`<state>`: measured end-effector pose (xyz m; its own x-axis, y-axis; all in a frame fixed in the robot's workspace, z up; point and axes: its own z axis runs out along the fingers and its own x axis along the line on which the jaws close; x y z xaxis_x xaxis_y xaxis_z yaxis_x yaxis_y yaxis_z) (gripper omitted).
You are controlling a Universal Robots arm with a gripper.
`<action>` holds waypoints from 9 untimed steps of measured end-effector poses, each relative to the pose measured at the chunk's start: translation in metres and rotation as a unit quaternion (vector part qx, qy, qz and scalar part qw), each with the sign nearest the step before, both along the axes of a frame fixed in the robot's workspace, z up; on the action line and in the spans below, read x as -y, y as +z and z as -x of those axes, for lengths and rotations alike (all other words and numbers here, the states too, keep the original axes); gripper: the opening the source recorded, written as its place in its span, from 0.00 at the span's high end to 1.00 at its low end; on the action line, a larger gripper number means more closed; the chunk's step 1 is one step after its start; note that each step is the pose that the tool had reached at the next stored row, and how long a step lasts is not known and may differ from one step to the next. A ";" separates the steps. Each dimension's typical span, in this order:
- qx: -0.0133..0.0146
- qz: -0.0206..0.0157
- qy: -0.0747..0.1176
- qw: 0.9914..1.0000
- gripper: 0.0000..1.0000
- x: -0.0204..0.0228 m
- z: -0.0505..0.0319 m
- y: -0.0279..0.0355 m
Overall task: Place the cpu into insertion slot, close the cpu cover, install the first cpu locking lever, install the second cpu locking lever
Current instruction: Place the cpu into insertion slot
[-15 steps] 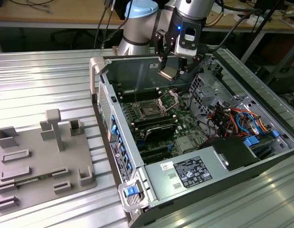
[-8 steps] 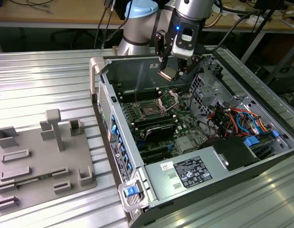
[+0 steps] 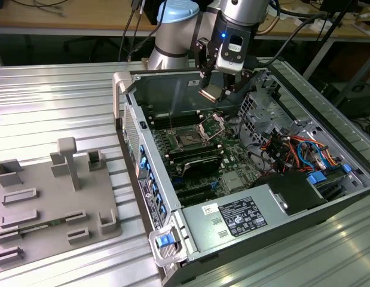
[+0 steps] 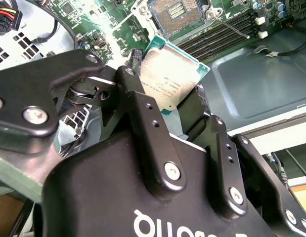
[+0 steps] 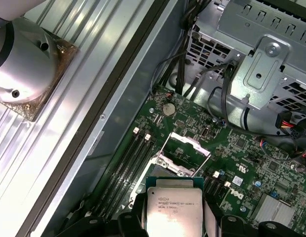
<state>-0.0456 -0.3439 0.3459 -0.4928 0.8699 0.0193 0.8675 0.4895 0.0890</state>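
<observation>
One robot arm reaches down into an open computer case [image 3: 146, 179] that lies on its side on a ridged metal table [image 3: 53, 95]. Its black gripper [image 4: 165, 91] is closed on the cpu [image 4: 168, 79], with a finger [image 4: 143, 123] pressed against each of two opposite edges, so the chip is pinched between them. The cpu is a small, thin square. A pale green-gold border frames a silvery metal face with faint print and a mottled sheen, and in the second wrist view one green corner pokes past the fingers. It hangs in the air above the insertion slot [image 3: 188, 139], clear of it and of the green circuit board [image 3: 232, 160] around the slot. The insertion slot is a dark square socket ringed by a silvery rim, lying uncovered. The cpu cover [image 3: 212, 124], a silvery frame with a square cut-out, stands tilted up from one edge of the insertion slot. Long black memory slots [image 3: 193, 158] run just beside the insertion slot.
</observation>
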 end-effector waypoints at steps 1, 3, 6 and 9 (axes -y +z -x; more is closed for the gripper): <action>0.000 0.000 0.000 1.000 0.45 0.0000 0.0000 0.0000; 0.000 0.000 0.000 1.000 0.45 0.0000 0.0000 0.0000; 0.000 0.000 -0.002 1.000 0.45 0.0000 0.0000 0.0000; 0.000 0.000 -0.008 1.000 0.45 0.0000 0.0000 -0.0001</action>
